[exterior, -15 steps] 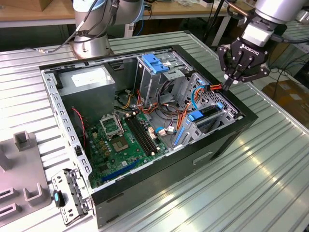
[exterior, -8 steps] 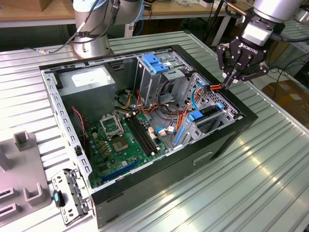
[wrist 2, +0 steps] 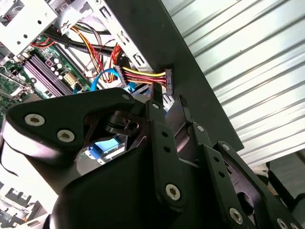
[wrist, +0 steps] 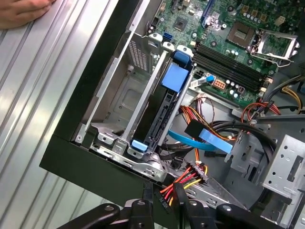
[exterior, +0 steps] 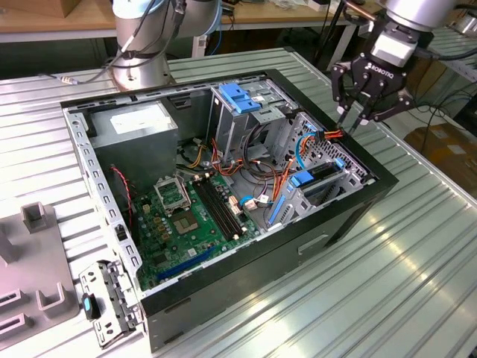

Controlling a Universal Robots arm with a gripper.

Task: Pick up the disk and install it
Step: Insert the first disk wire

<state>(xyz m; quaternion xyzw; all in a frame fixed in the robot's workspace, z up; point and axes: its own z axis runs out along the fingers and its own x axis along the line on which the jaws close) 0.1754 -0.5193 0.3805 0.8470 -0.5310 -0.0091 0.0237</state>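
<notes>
The disk (wrist: 159,114) stands on edge in the drive bay at the case's corner, a dark slab between blue side rails with a blue tab on top. In the exterior view the disk (exterior: 322,173) sits low in the bay at the case's right end. My gripper (exterior: 356,119) hovers just above that end, over the case rim, fingers part open with nothing between them. In both wrist views the gripper (wrist 2: 167,107) (wrist: 163,188) is tip-close to a black power connector (wrist 2: 167,81) (wrist: 198,171) on red and yellow wires, beside the disk's bay.
The open black case (exterior: 223,287) lies on a ribbed metal table. Inside are a grey power-supply box (exterior: 134,123), a metal drive cage with blue top (exterior: 242,97) and the motherboard (exterior: 186,212). A person's hand (wrist: 19,12) rests on the table. A grey fixture (exterior: 37,261) stands at the exterior view's left.
</notes>
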